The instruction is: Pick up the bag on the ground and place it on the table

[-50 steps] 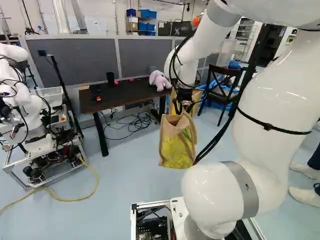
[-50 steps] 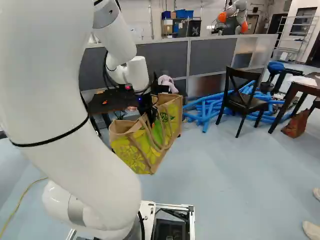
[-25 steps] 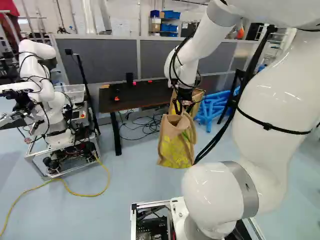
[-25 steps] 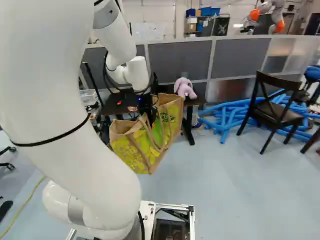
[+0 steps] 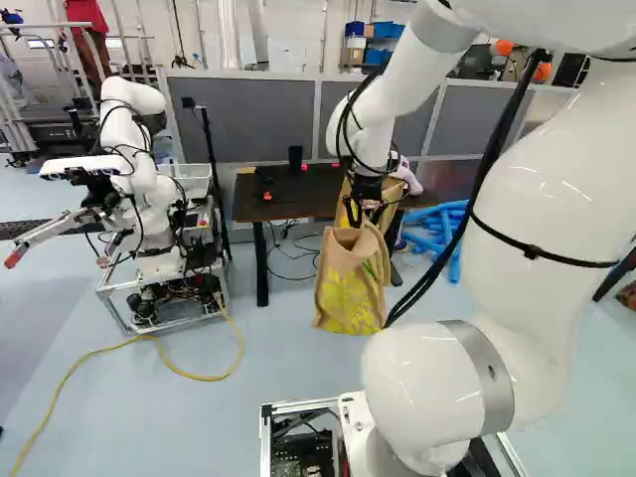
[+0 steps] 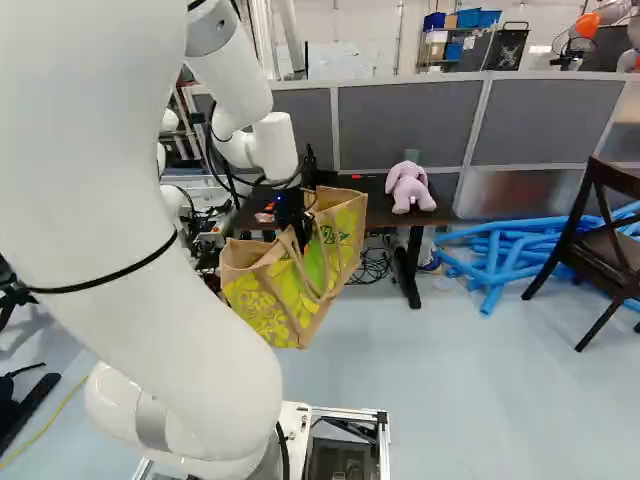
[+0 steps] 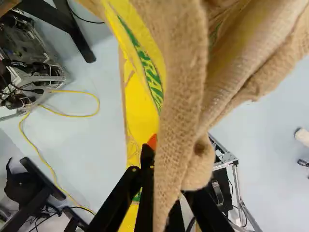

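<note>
Tan bag (image 6: pixel 262 306), mouth up, long axis roughly fore-and-aft, tight in the gripping hand (image 5: pixel 362 211).

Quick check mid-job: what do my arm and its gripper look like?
The arm is glossy white with thick, rounded segments, grey bands at some joints and a thin black strap around one segment. Black cables run along it. The gripper is black, with slim linked fingers; one orange pad shows.

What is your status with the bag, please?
Gripper shut on burlap shopping bag. Bag off the floor, not yet on the table. Pink plush toy there may crowd placement.
</note>
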You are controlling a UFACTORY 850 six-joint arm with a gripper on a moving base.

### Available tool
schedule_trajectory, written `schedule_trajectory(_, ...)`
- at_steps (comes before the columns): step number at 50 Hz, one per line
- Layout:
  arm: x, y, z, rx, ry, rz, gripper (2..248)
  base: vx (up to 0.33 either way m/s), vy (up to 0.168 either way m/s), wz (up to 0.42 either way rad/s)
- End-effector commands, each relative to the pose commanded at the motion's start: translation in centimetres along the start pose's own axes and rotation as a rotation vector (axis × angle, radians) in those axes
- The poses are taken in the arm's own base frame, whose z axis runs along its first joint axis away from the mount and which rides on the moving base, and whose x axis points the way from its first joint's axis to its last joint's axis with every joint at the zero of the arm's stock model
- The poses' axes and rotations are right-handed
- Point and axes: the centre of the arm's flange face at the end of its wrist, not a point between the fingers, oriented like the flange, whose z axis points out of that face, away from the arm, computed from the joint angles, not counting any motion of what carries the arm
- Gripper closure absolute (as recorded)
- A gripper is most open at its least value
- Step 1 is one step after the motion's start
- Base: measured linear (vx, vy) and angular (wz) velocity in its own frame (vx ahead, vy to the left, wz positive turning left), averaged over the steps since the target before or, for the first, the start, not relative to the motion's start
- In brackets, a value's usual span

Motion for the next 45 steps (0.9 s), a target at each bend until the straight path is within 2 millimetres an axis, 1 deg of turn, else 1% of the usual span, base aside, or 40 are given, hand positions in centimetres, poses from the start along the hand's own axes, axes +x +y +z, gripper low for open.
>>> schedule_trajectory(37,0.0,0.0,0.0,0.0,0.0,0.0,229,0.071,-0.053,0.008)
schedule_trajectory(45,0.32,-0.11,0.0,0.0,0.001,0.0,229,0.014,-0.012,-0.003)
